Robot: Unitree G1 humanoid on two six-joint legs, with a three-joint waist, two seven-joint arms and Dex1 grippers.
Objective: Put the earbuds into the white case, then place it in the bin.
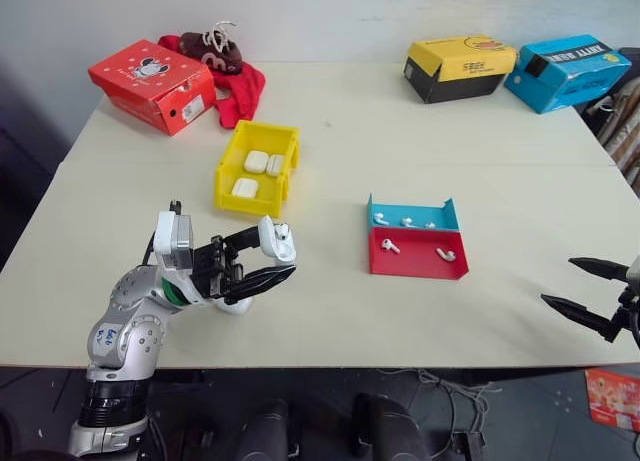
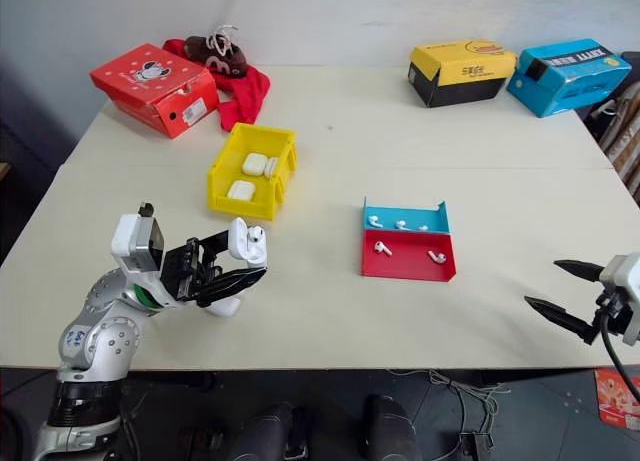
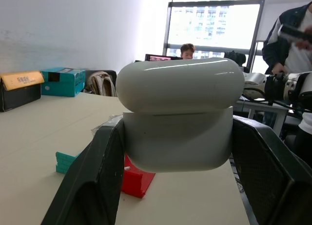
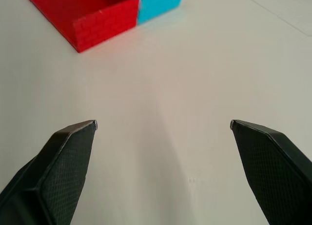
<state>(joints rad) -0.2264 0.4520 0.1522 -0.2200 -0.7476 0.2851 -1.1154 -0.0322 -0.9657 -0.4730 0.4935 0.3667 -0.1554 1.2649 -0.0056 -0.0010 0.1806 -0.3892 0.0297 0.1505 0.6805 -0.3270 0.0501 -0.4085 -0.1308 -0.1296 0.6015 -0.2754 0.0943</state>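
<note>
The left gripper (image 1: 262,261) is clamping the white case (image 1: 278,242) above the near left tabletop (image 1: 400,321), lid ajar; the right gripper (image 1: 592,293) is hanging with jaws apart and empty at the right edge. The lid probably needs pressing shut before the case goes level into the bin (image 1: 256,167), beside the three cases already there. Earbuds (image 1: 390,246) are lying in the red and blue tray (image 1: 415,261); boxes are lining the far edge.

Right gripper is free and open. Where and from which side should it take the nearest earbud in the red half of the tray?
Judging by its pose, take the earbud lying flat near the right end of the red half of the tray. Bring the open right gripper down from above, one finger either side of its stem: the tray's low walls block a sideways approach, and the bulbous head would likely slip.
</note>
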